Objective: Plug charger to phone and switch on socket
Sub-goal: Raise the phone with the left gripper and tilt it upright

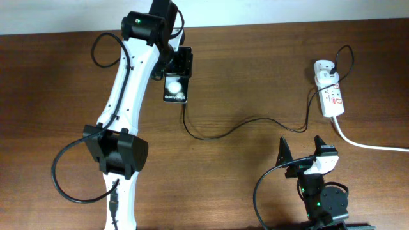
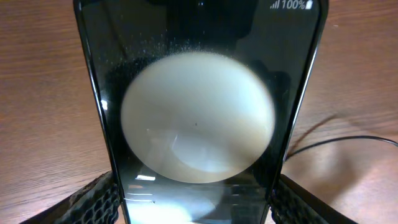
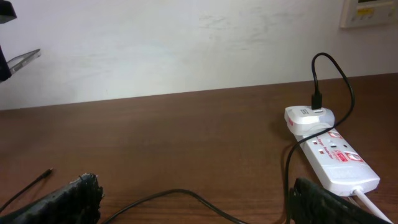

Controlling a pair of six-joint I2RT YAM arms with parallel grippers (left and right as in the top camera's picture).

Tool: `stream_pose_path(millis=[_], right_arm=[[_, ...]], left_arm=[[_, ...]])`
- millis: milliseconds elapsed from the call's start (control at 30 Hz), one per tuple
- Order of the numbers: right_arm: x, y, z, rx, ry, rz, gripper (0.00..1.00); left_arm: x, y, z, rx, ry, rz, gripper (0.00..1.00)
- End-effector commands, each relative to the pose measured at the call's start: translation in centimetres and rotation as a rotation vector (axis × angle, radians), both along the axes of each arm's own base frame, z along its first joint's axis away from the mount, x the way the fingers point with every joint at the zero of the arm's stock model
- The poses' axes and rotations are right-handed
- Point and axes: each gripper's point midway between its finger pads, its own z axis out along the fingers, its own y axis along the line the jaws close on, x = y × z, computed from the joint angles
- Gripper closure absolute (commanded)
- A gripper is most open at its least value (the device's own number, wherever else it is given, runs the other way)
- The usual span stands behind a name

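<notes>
Left wrist view: your left end effector is clamped on the phone by its long edges. Your right end effector stands wide apart and empty, near the socket. The charger's tip lies loose on the table. Seat it, then press the socket switch, which is too small to make out.

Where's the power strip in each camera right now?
Overhead: power strip at upper right.
Left wrist: not in it.
Right wrist: power strip at lower right.
Shared landmark: black charger cable, seen in all three.
</notes>
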Motion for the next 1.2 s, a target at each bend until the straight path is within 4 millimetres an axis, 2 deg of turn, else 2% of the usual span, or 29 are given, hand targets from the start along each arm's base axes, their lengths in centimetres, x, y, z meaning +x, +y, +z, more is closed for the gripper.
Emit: stream_pose_path(millis=[0,300,433,667,800,1033,1167], right_arm=[[0.0,-0.1,-0.3,-0.007,0.005,-0.005,0.01],[0.0,-0.1,-0.3,-0.007,0.005,-0.005,0.01],[0.0,-0.1,-0.3,-0.007,0.005,-0.005,0.01],[0.0,-0.1,-0.3,-0.007,0.005,-0.005,0.01],[0.0,-0.1,-0.3,-0.007,0.005,-0.005,0.01],[0.0,-0.1,-0.3,-0.007,0.005,-0.005,0.01],[0.0,-0.1,-0.3,-0.007,0.005,-0.005,0.01]], left_arm=[[-0.1,-1.2,1.3,-0.074,-0.013,-0.010,0.33],[-1.2,-3.7,2.1,-0.225,0.041,-0.051,0.38],[-1.6,-4.1,2.2,-0.251,0.058,-0.058,0.51],[-2.2,-4.8,2.5,-0.288,0.082,-0.071,0.51],[-3.1,-6.6,3.5,-0.407,0.123,-0.101,0.52],[-3.7,-6.5,3.4,-0.405,0.151,-0.097,0.51],[-4.2,-6.3,3.3,-0.399,0.174,-0.091,0.56]])
